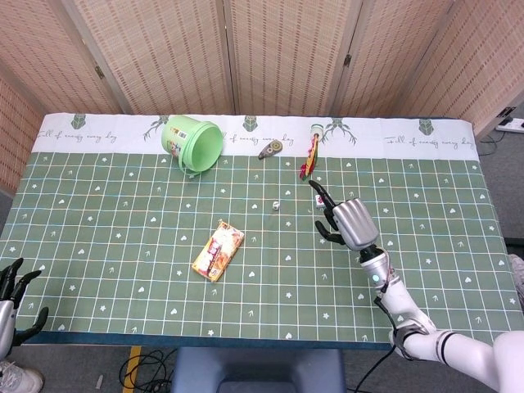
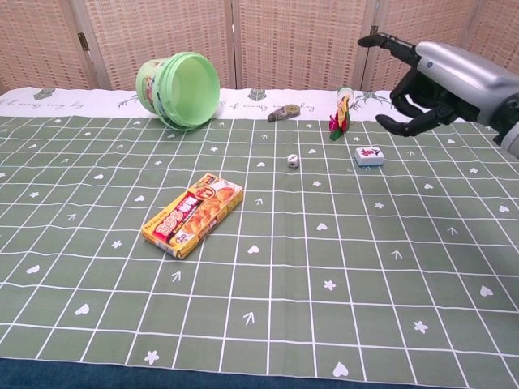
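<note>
Right hand [image 2: 434,77] is raised above the surface [image 2: 324,324], fingers spread, holding nothing; nearest item is the tile [image 2: 369,156], lying flat just below it, w/ a small die [image 2: 293,160] further left. Tile looks light, rigid, smooth, likely slippery: pinch across opposite side edges. Left hand [image 1: 15,295] idle, fingers apart, off the surface's near-left corner.

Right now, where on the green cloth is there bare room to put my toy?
The near strip of the green checked tablecloth, in front of the yellow snack box, is bare. So is the left side beside it. It is crowded farther back, around the small white die, the white tile and the raised right robot hand.
</note>
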Controlling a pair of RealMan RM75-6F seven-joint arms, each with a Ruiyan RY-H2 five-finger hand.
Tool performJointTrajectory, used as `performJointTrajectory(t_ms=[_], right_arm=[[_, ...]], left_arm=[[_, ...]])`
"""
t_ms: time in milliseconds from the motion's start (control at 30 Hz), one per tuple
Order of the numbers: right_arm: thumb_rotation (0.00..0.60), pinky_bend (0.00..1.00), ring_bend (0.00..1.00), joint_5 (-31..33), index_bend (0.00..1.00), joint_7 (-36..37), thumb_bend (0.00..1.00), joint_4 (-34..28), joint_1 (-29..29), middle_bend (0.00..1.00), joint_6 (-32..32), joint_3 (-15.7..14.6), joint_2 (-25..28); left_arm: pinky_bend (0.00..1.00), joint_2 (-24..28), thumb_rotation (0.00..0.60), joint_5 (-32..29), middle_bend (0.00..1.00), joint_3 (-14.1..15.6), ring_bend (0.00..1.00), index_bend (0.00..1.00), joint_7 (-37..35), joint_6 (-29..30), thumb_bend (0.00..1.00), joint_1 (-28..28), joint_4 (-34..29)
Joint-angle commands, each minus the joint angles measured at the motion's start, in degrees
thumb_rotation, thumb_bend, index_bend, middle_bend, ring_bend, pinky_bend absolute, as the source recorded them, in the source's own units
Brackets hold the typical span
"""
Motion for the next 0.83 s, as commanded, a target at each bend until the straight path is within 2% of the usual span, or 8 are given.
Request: performJointTrajectory(t_ms=[33, 200, 267, 333, 433, 500, 633, 833], right_arm=[[0.6, 1.0, 0.97, 1.14, 0.0, -4.02, 0.33, -4.04, -1.44, 0.84, -1.35, -1.15, 3.56], [0.6, 1.0, 0.87, 2.56, 0.0, -12.99, 0.33, -12.61, -5.4, 0.77, -0.87, -3.91, 11.1], [0.6, 0.94, 0.8, 3.49, 0.0, -15.25, 0.33, -16.87, -7.38, 0.71, -0.75, -5.35, 14.64], [0.6, 0.71, 0.61, 4.48, 0.0, -16.33, 0.33, -21.15, -9.5, 0.58, -0.04, -6.5, 17.89], [0.6, 0.41, 0.35, 4.08, 0.0, -16.52, 0.33, -23.92, -12.45, 0.38, 2.68, -7.93, 20.59], [0.6, 0.3, 0.23, 3.52, 0.0, -15.97, 0.33, -25.05, -14.85, 0.27, 5.12, -8.96, 22.18], [0.6, 0.25, 0.13, 1.78, 0.0, -14.63, 0.33, -25.88, -18.88, 0.15, 9.66, -10.61, 23.93], [0.6, 0.25, 0.13, -1.81, 0.0, -11.22, 0.32, -26.01, -25.61, 0.14, 16.67, -13.71, 26.92]], left_arm=[[0.09, -0.02, 0.6, 0.01, 0.02, -0.01, 0.02, 0.21, -0.1, 0.02, 0.39, 0.01, 0.03], [0.09, -0.06, 0.6, -0.45, 0.02, -0.16, 0.03, 0.21, -0.54, 0.08, 0.39, 0.18, 0.48], [0.09, -0.18, 0.6, -0.38, 0.02, -0.2, 0.03, 0.21, -0.64, 0.06, 0.39, 0.12, 0.61], [0.09, -0.31, 0.6, -0.08, 0.02, -0.17, 0.03, 0.21, -0.55, 0.07, 0.39, 0.01, 0.61], [0.09, -0.44, 0.6, 0.34, 0.02, -0.18, 0.03, 0.21, -0.34, 0.11, 0.39, -0.18, 0.45], [0.09, -0.48, 0.6, 0.57, 0.02, -0.26, 0.03, 0.21, -0.17, 0.17, 0.39, -0.33, 0.3], [0.09, -0.59, 0.6, 0.78, 0.02, -0.42, 0.02, 0.21, 0.12, 0.33, 0.39, -0.5, 0.08], [0.09, -0.83, 0.6, 1.83, 0.02, -0.12, 0.03, 0.21, 1.68, 0.64, 0.39, -0.66, -1.08]])
